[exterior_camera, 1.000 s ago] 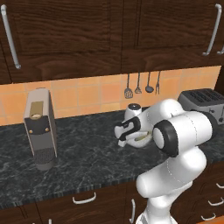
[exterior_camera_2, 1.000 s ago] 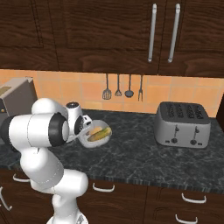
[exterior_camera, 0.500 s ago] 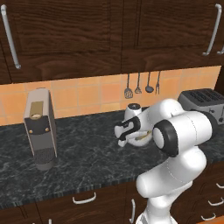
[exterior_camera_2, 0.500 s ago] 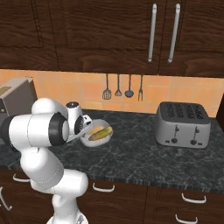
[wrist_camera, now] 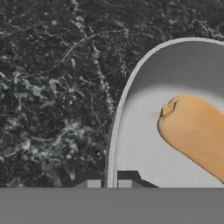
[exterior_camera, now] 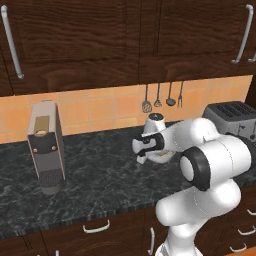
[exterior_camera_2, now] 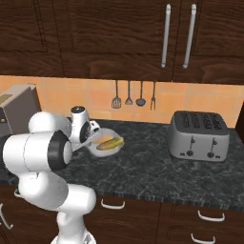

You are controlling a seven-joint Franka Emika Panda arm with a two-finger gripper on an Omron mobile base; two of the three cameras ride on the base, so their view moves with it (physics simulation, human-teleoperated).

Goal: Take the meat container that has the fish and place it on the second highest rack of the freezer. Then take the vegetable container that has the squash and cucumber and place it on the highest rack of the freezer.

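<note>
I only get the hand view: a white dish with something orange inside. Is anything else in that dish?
Observer: Yes. In the right base view a small green cucumber lies against the squash in the bowl.
Visitor: What stands near it?
Observer: A toaster, off to the right and well apart from the bowl.
Visitor: Anything higher up?
Observer: Four utensils hang in a row behind it.

Gripper point(exterior_camera: 146, 159) at bowl point(exterior_camera: 162, 156), black counter point(exterior_camera: 100, 175).
</note>
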